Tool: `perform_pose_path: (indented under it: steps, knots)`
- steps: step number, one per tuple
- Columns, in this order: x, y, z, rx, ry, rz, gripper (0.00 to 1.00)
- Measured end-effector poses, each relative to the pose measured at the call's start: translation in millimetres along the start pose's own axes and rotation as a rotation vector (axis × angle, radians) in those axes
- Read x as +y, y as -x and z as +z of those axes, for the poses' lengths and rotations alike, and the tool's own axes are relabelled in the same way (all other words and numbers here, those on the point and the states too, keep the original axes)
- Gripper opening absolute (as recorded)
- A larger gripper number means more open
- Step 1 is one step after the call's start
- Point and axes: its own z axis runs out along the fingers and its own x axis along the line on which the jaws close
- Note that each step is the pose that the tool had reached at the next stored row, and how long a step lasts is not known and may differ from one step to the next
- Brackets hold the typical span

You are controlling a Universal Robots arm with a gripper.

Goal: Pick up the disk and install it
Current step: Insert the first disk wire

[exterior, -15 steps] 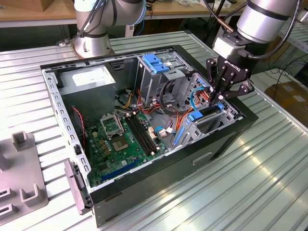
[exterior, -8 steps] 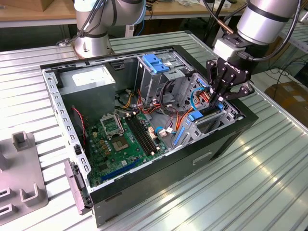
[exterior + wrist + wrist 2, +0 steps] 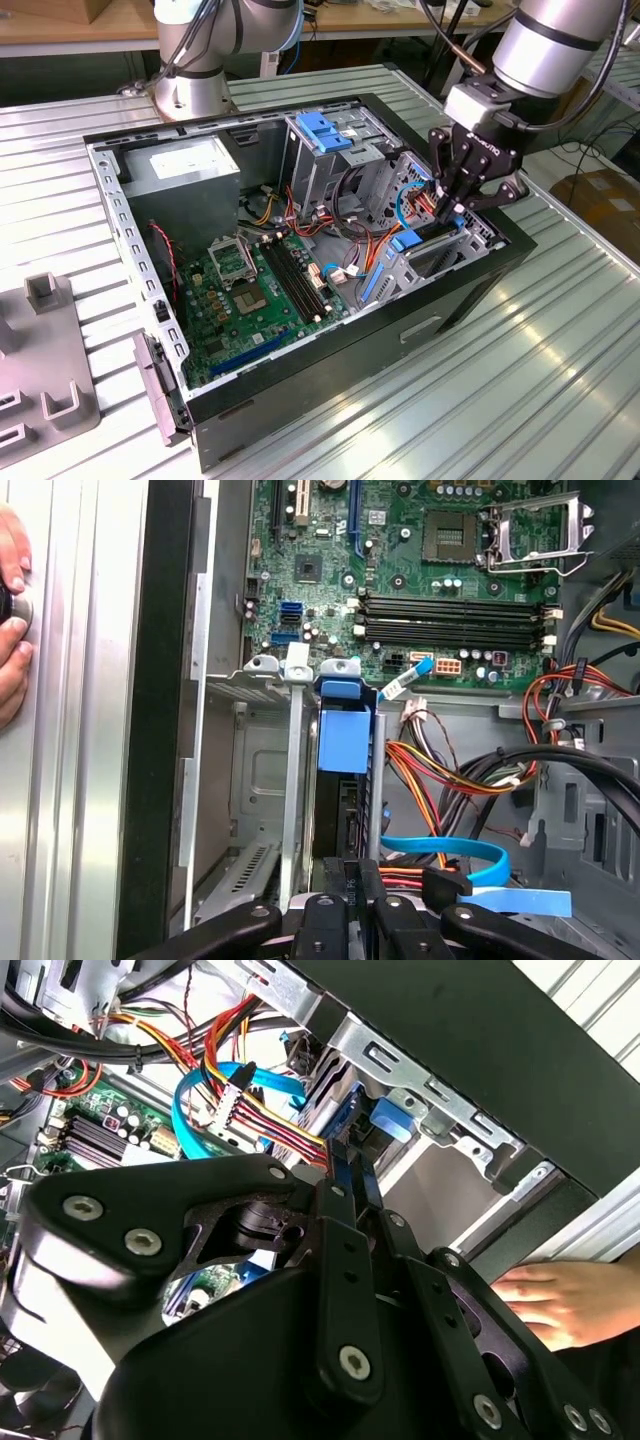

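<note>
Over the drive cage at the open computer case's (image 3: 300, 390) corner, my claw (image 3: 452, 203) hung with its fingers pressed together on the disk's (image 3: 343, 810) rear edge. It stood on edge in its slot directly below me, long axis pointing down into the bay.

The disk (image 3: 343, 810) sits mostly hidden inside its bay (image 3: 262, 780).
</note>
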Motion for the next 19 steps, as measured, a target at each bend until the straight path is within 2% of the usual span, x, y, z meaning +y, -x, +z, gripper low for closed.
perform_pose_path:
  steps: [7, 19]
  knots:
    - [-0.1, 0.1, 2.7, 0.0002, 0.0, -0.001, 0.17]
    - [-0.1, 0.4, 0.4, -0.0007, 0.0006, 0.017, 0.17]
